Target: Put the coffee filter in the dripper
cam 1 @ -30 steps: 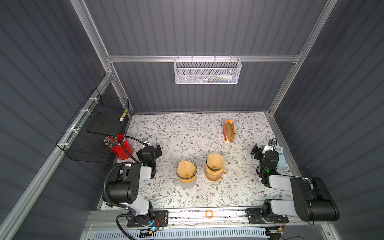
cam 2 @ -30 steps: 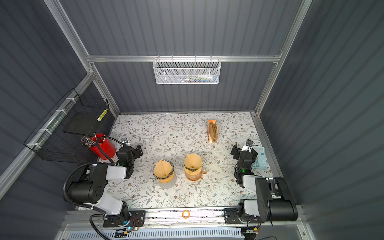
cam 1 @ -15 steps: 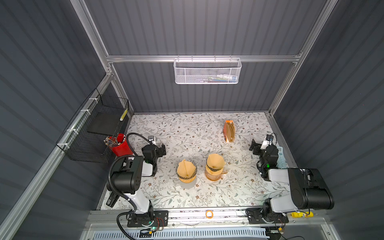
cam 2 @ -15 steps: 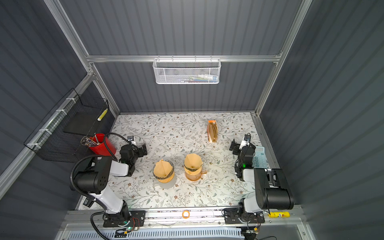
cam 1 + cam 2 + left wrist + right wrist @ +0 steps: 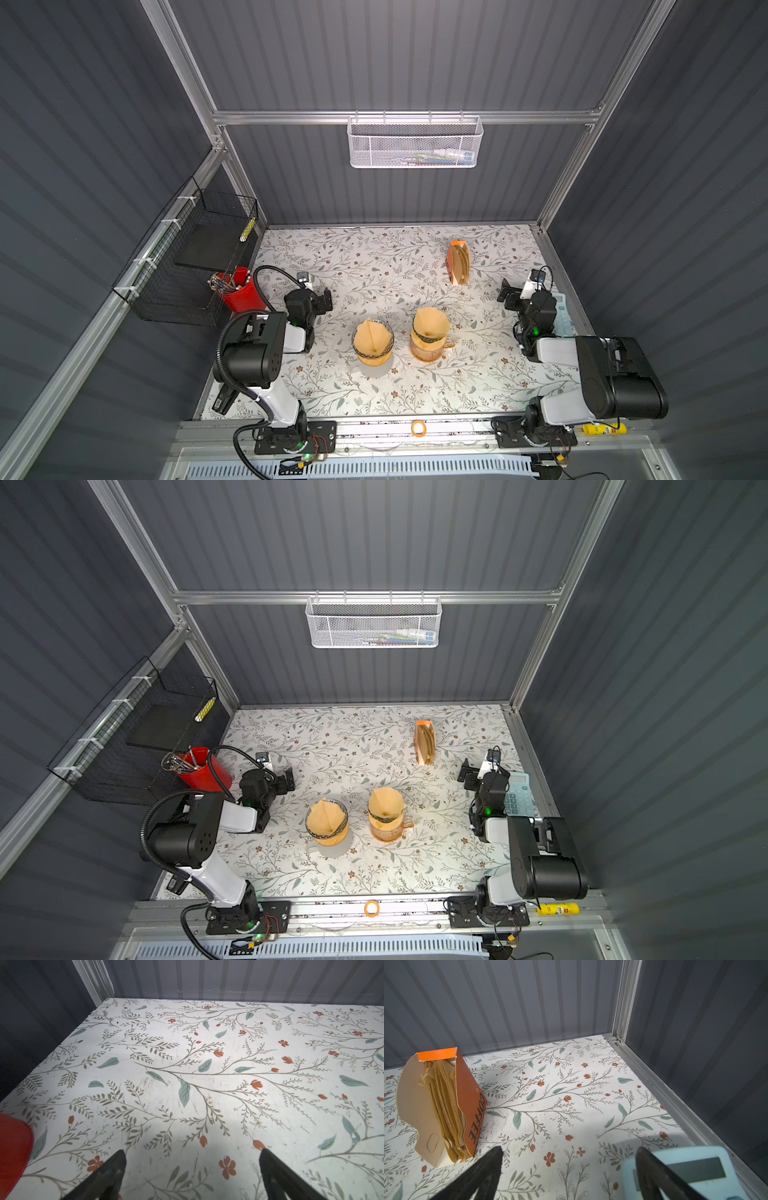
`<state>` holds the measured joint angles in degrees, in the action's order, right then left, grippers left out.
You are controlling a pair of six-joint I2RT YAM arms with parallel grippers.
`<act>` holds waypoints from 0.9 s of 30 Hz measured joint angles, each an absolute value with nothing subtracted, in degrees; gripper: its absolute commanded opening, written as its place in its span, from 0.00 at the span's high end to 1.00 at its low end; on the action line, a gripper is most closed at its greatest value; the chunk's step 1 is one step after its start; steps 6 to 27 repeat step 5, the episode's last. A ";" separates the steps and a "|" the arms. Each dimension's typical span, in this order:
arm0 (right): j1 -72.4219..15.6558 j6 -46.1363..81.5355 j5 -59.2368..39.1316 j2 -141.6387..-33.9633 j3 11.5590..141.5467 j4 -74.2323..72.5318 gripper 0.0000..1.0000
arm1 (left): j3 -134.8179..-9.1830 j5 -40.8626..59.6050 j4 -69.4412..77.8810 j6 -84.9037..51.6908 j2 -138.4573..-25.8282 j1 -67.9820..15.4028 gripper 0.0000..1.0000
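Right gripper (image 5: pixel 569 1149): fingers wide, empty. Left gripper (image 5: pixel 192 1151): wide, empty, over bare table (image 5: pixel 187 1047).

Filter box (image 5: pixel 471 1109) near, ahead of right gripper and off toward table centre. Filters (image 5: pixel 444 1101) upright inside, edge-on to fingers.

Right arm nearer; left well apart.

Left-side dripper (image 5: pixel 372 347) and right-side dripper (image 5: pixel 430 332) mid-table between arms. Each seemingly already holds filter; seating too small to confirm.
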<state>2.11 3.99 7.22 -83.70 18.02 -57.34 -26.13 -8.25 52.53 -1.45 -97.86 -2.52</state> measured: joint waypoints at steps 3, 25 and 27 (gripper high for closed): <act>2.11 4.01 7.22 -83.72 18.02 -57.25 0.01 | -26.13 -8.27 52.53 -1.45 -97.86 -2.52 0.00; 2.11 4.01 7.16 -83.72 18.02 -57.10 0.01 | -26.13 -8.25 52.53 -1.45 -97.86 -2.52 0.00; 2.11 4.01 7.16 -83.72 18.02 -57.10 0.01 | -26.13 -8.25 52.53 -1.45 -97.86 -2.52 0.00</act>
